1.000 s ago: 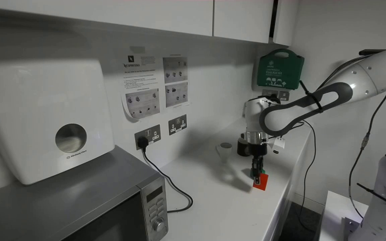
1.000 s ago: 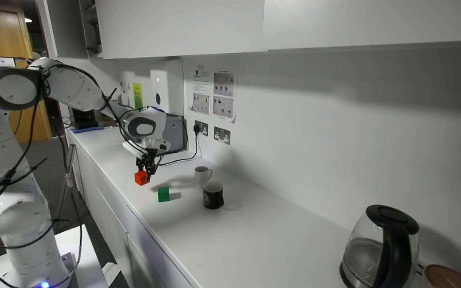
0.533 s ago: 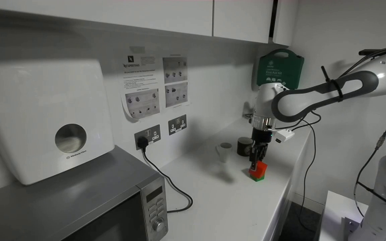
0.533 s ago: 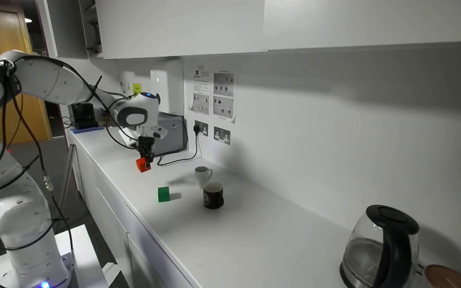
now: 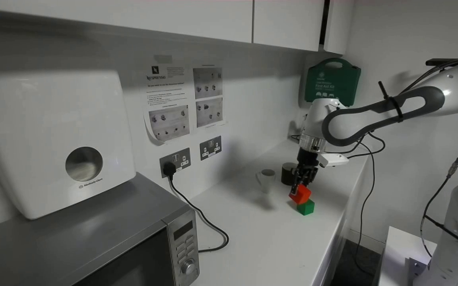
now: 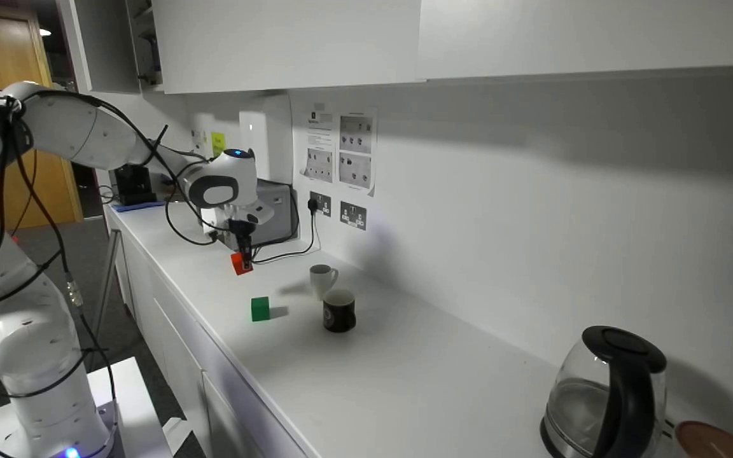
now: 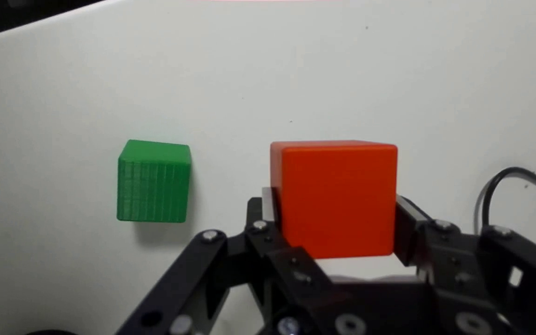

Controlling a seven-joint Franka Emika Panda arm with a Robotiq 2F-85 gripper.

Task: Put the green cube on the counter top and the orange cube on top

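The green cube (image 5: 305, 207) rests upright on the white counter top (image 5: 249, 246); it also shows in an exterior view (image 6: 260, 309) and in the wrist view (image 7: 153, 190). My gripper (image 7: 335, 211) is shut on the orange cube (image 7: 338, 200), one finger on each side. The gripper (image 6: 247, 257) holds the orange cube (image 6: 241, 264) raised above the counter top (image 6: 404, 381), off to the microwave side of the green cube and apart from it. The orange cube (image 5: 301, 194) looks tilted and overlaps the green cube's top corner in an exterior view.
A white mug (image 6: 322, 280) and a dark mug (image 6: 339, 312) stand between the green cube and the wall. A microwave (image 5: 133, 230) with a black cable (image 5: 213, 226) is at one end, a glass kettle (image 6: 608, 394) at the other. Wall cupboards (image 6: 290, 44) hang above.
My gripper has lifted the orange cube higher, then shifted it towards the wall and tilted slightly. The green cube has stayed put; it is less covered now in an exterior view.
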